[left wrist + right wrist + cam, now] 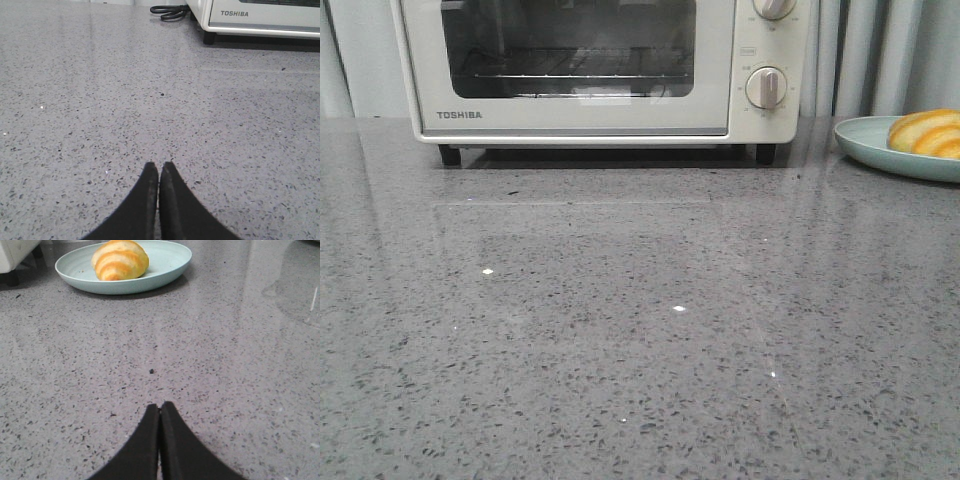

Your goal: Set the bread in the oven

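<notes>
The cream-white Toshiba oven (600,70) stands at the back of the grey counter with its glass door closed and a wire rack visible inside. Its lower corner shows in the left wrist view (260,20). The bread (926,132), golden orange with pale stripes, lies on a pale green plate (865,145) at the far right; both show in the right wrist view, bread (120,260) on plate (165,270). My left gripper (159,167) is shut and empty, low over bare counter. My right gripper (159,407) is shut and empty, well short of the plate. Neither arm shows in the front view.
A black coiled power cord (170,11) lies on the counter beside the oven's left foot. The oven has two round knobs (766,88) at its right. Grey curtains hang behind. Speckled grey counter (620,320) stretches in front of the oven.
</notes>
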Robot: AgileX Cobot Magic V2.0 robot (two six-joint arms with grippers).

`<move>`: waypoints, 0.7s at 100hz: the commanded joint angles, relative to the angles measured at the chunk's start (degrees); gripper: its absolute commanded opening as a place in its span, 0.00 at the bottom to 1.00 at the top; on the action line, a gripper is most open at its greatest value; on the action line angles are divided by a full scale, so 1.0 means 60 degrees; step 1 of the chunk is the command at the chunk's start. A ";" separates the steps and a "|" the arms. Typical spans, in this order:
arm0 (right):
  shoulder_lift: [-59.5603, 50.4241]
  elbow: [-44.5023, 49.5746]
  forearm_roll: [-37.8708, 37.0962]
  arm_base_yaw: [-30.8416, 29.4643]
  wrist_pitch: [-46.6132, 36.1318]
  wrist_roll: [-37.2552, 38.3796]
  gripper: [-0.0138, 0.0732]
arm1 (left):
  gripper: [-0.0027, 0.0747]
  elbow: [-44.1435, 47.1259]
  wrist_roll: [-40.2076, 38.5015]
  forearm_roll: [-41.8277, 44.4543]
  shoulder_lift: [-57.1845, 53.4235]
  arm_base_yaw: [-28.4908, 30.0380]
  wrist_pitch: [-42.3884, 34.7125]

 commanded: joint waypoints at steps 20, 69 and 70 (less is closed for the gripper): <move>-0.0208 0.0247 -0.0028 -0.0070 -0.0218 -0.0110 0.10 | 0.01 0.0216 -0.0077 -0.0128 -0.0262 0.0036 -0.0595; -0.0208 0.0247 -0.0028 -0.0070 -0.0218 -0.0110 0.10 | 0.01 0.0216 -0.0077 -0.0048 -0.0262 0.0036 -0.0614; -0.0208 0.0247 -0.0028 -0.0070 -0.0218 -0.0110 0.10 | 0.01 0.0216 -0.0077 0.0002 -0.0262 0.0036 -0.0614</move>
